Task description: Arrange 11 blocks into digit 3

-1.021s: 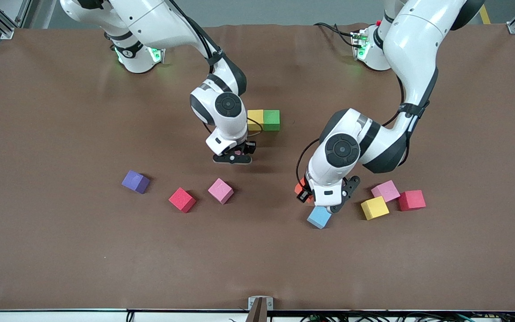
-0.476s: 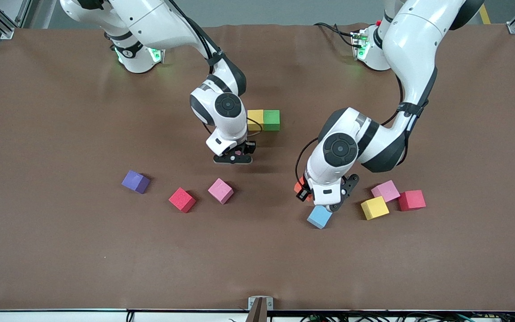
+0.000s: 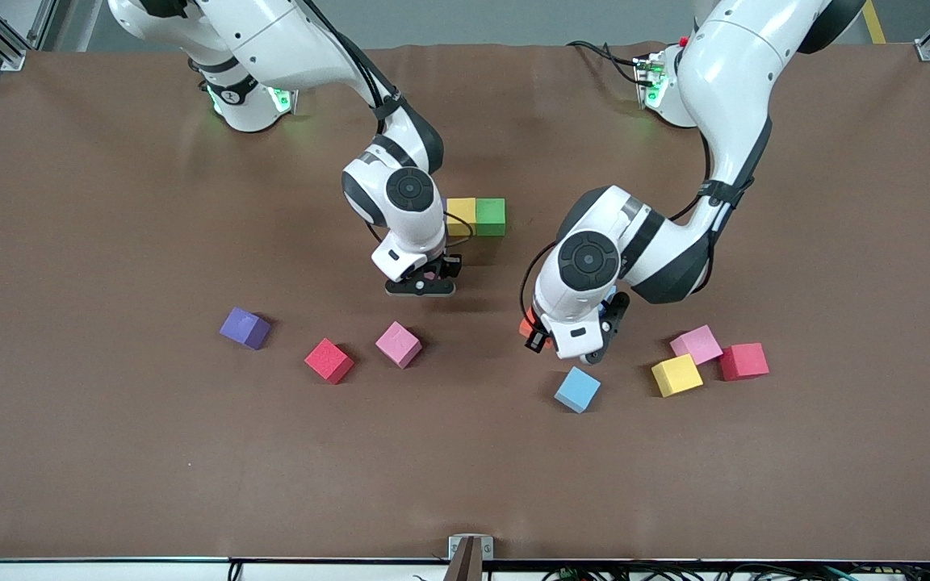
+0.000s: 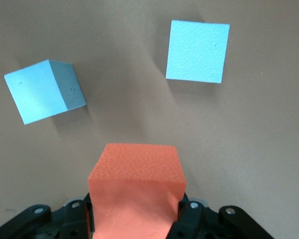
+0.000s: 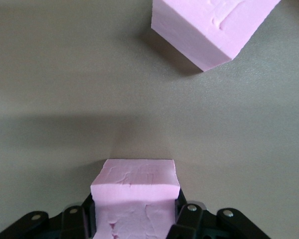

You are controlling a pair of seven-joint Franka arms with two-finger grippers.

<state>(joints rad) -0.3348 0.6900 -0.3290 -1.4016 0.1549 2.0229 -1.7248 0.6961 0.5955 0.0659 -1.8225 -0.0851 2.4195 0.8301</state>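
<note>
Your left gripper [image 3: 568, 343] has moved toward the middle of the table since a second ago, clear of the light blue block [image 3: 577, 389] it had been hanging over, and that block now shows whole. It is clamped on the orange block [image 4: 135, 191], carried above the table; the left wrist view shows a second light blue block [image 4: 198, 51] lying near the first. Your right gripper [image 3: 422, 284] has not shifted: it is closed on a pink block [image 5: 135, 194], over bare table just beside the yellow block [image 3: 461, 216] and green block [image 3: 490, 216], which sit touching in a row. Nearer the camera lie a loose pink block [image 3: 398, 344], a red cube [image 3: 328, 361] and a purple block [image 3: 245, 328]. Toward the left arm's end, another pink block [image 3: 697, 344], a yellow block [image 3: 676, 375] and a second red cube [image 3: 743, 361] crowd together.
</note>
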